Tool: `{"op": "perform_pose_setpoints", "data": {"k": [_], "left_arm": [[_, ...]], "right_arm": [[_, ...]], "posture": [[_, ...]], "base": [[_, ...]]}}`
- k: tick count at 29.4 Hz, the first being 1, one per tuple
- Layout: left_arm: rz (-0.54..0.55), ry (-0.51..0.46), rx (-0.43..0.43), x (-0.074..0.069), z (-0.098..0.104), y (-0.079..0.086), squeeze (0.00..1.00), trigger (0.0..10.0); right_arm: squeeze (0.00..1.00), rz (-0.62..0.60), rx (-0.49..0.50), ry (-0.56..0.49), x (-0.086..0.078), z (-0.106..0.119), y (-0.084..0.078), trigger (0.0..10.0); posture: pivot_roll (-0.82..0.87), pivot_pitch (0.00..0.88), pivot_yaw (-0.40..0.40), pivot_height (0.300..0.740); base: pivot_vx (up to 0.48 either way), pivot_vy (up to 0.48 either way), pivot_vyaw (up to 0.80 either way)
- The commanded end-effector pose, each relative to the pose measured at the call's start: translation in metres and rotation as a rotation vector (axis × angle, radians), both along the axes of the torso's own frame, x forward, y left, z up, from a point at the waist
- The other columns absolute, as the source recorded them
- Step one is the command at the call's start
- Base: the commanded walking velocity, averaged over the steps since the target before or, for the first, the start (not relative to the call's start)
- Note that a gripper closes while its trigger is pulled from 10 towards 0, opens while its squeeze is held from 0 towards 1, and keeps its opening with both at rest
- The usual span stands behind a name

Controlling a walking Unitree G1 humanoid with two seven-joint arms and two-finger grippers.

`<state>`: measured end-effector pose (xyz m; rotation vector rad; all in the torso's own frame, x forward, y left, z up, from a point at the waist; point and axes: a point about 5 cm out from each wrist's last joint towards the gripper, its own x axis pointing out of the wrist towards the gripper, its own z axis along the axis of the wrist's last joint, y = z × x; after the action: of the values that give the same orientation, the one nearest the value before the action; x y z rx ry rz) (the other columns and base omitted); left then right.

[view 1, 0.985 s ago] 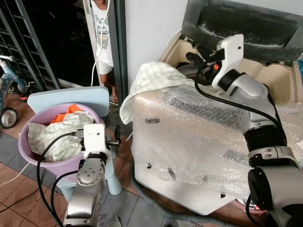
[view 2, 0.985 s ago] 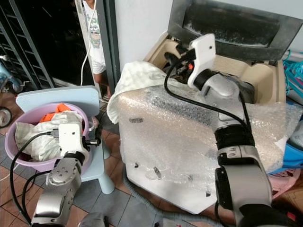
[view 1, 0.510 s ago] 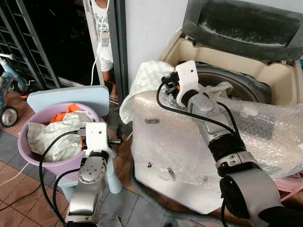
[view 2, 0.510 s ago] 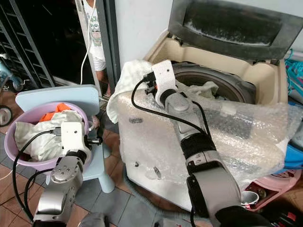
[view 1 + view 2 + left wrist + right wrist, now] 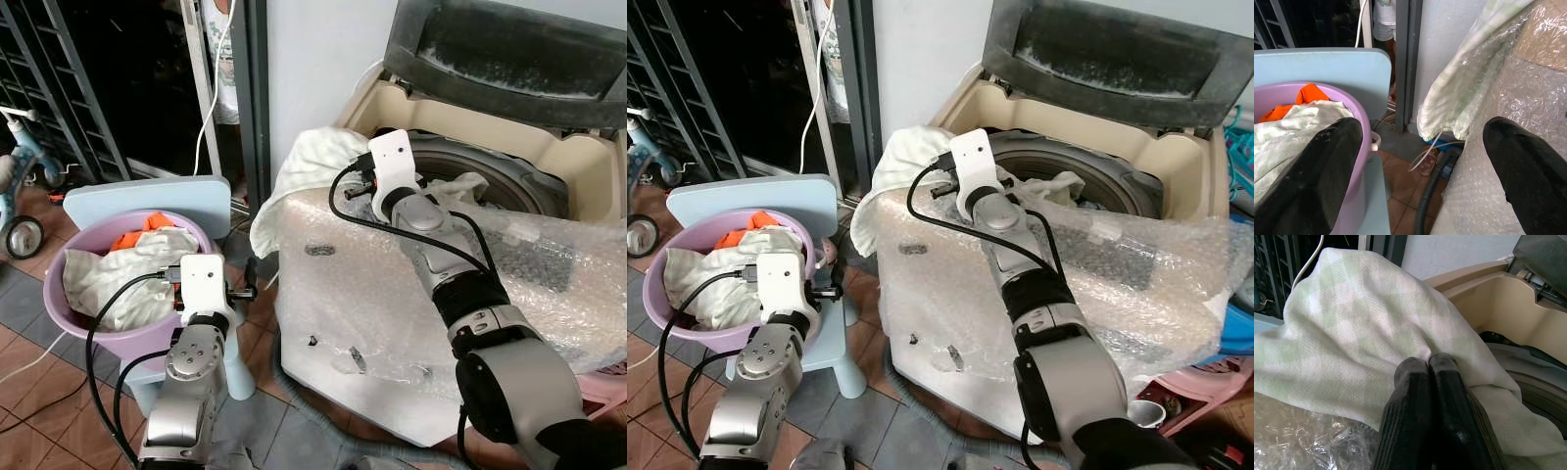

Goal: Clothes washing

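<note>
A pale green checked cloth (image 5: 313, 162) lies draped over the near left corner of the top-loading washing machine (image 5: 392, 294), which is wrapped in bubble wrap. My right gripper (image 5: 1429, 363) is shut, its fingertips pinched into a pucker of this cloth (image 5: 1352, 318) at the rim of the tub. The lid (image 5: 509, 49) stands up and pale laundry (image 5: 462, 186) lies in the drum. My left gripper (image 5: 1422, 125) hangs open beside a purple basin (image 5: 69, 318) on a light blue chair (image 5: 147, 196). The basin holds white laundry (image 5: 127, 274) and an orange garment (image 5: 142, 223).
A person (image 5: 227, 59) stands in the dark doorway behind the chair, with a white cable hanging there. A child's tricycle (image 5: 20, 220) is at the far left. A grey hose (image 5: 313, 431) runs over the tiled floor under the machine. Pink plastic ware (image 5: 1205, 377) sits at the right.
My right arm has come down to the rim of the tub and closed on the checked cloth. The left arm has kept its place.
</note>
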<state>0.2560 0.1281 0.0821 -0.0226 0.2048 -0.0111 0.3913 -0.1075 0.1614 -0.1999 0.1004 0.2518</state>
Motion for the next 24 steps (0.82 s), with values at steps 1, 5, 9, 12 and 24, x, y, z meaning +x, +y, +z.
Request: {"op": "perform_pose_setpoints", "data": {"k": [1,5,9,12,24], "left_arm": [[-0.01,0.009,-0.005,0.001,-0.001,-0.002,0.0,10.0],[-0.01,0.01,-0.004,0.001,-0.001,-0.001,0.0,10.0],[-0.005,0.01,-0.003,0.001,-0.001,-0.001,0.0,10.0],[-0.003,0.01,-0.004,0.001,-0.001,0.0,0.0,10.0],[0.001,0.014,0.004,0.002,0.0,0.003,0.0,10.0]], "right_arm": [[0.0,-0.092,0.006,0.05,0.001,-0.007,-0.019,0.0],[0.0,-0.141,0.033,0.044,0.003,-0.006,-0.026,0.0],[0.0,-0.348,0.059,-0.029,0.008,0.012,-0.066,0.0],[0.0,-0.498,0.071,-0.076,0.008,0.023,-0.096,0.0],[0.0,-1.029,-0.057,-0.343,-0.034,0.088,-0.241,1.3]], "posture": [[0.02,0.0,-0.046,0.74],[0.02,0.0,-0.046,0.74],[0.03,0.0,-0.046,0.74],[0.03,0.0,-0.047,0.74],[0.02,0.0,-0.035,0.74]], "base": [[0.0,0.0,0.0],[0.0,0.0,0.0],[0.0,0.0,0.0],[0.0,0.0,0.0],[0.0,0.0,0.0]]}}
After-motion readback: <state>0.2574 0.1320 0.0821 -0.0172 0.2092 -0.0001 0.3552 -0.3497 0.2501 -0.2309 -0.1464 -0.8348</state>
